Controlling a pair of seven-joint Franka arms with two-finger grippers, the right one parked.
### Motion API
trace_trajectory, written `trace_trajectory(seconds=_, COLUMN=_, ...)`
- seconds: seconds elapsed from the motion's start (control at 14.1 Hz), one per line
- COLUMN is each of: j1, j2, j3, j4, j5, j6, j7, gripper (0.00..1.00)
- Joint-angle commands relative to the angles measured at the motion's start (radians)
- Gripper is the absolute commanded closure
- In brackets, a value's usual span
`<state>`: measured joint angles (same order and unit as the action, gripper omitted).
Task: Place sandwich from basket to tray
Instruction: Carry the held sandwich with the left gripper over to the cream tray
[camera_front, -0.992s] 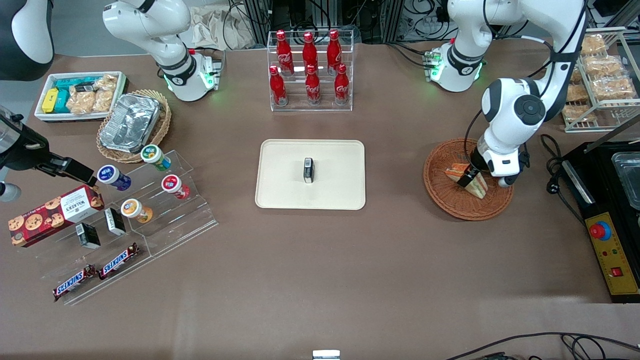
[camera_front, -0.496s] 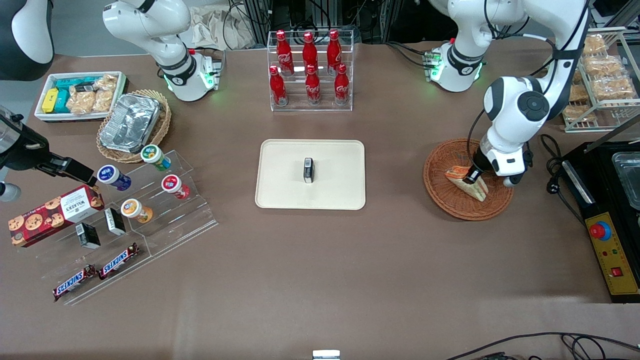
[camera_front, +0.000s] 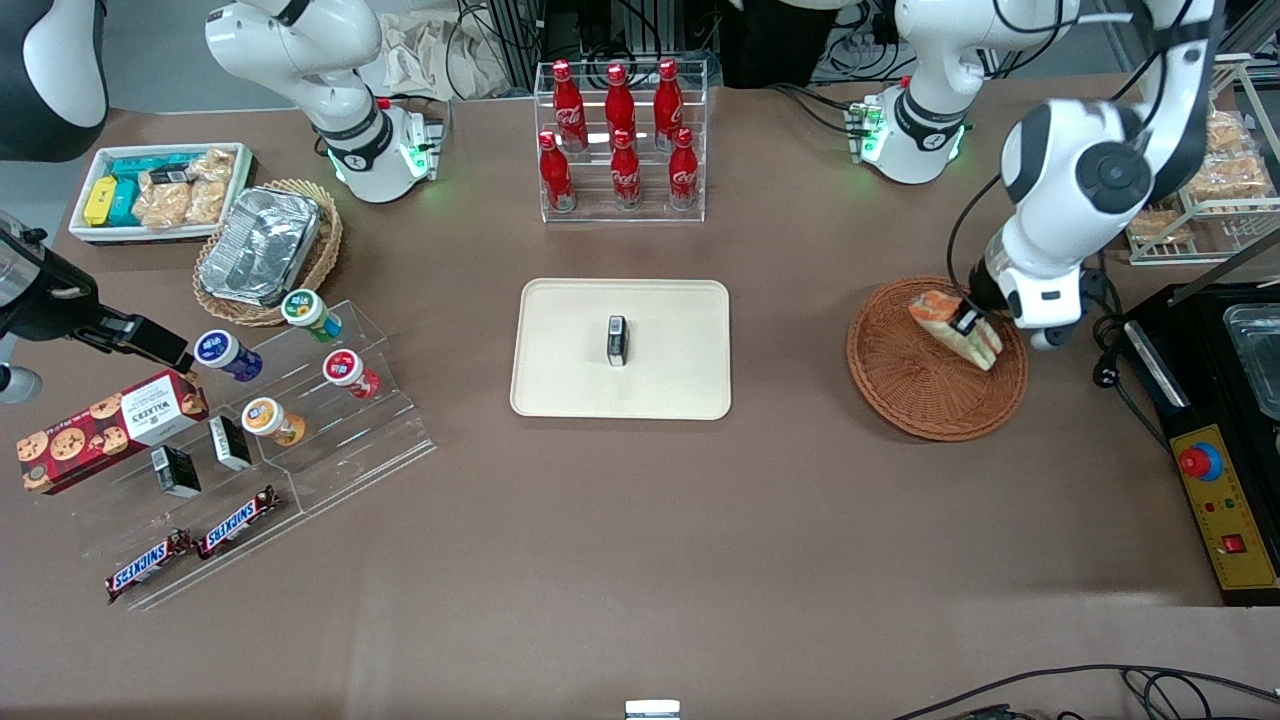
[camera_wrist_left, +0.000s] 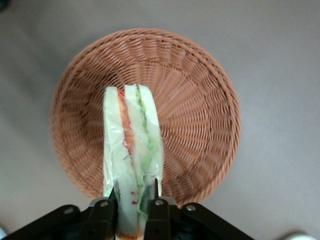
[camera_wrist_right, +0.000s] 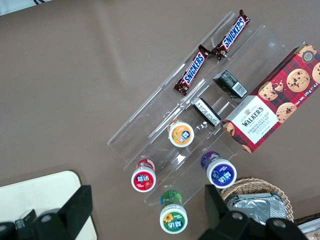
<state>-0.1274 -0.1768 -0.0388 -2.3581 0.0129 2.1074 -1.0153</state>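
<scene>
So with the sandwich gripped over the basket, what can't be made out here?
- Gripper shut on the sandwich: in the left wrist view the picture edge cuts off the sandwich's gripped end.
- Front view: the gripper and arm cover part of the sandwich and the basket rim.
- Small black box on the tray: label too small to read in the front view.

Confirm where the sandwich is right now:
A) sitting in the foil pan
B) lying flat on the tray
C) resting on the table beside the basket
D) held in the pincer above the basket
D: the pincer is shut on the sandwich, which hangs over the basket; in the front view the sandwich is likewise over the basket, away from the tray.
</scene>
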Motion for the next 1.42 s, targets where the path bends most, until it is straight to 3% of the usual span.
trace_trajectory(seconds=0.0, j1=-0.014, j2=-0.001, j3=-0.041, j4=0.201, j5=0.016, j6=-0.252, j7=0.001, gripper=1.00)
trace_trajectory(seconds=0.28, j1=-0.014, j2=0.005, j3=-0.116, j4=0.336, j5=-0.060, j6=-0.362, j7=0.107, gripper=1.00)
trace_trajectory(seconds=0.85, j1=-0.033, j2=0.068, j3=-0.329, j4=0.336, j5=-0.054, j6=-0.311, j7=0.121, gripper=1.00)
trace_trajectory(seconds=1.35, j1=-0.221, j2=0.287, j3=-0.332, j4=0.457, j5=-0.025, j6=-0.201, j7=0.116, gripper=1.00)
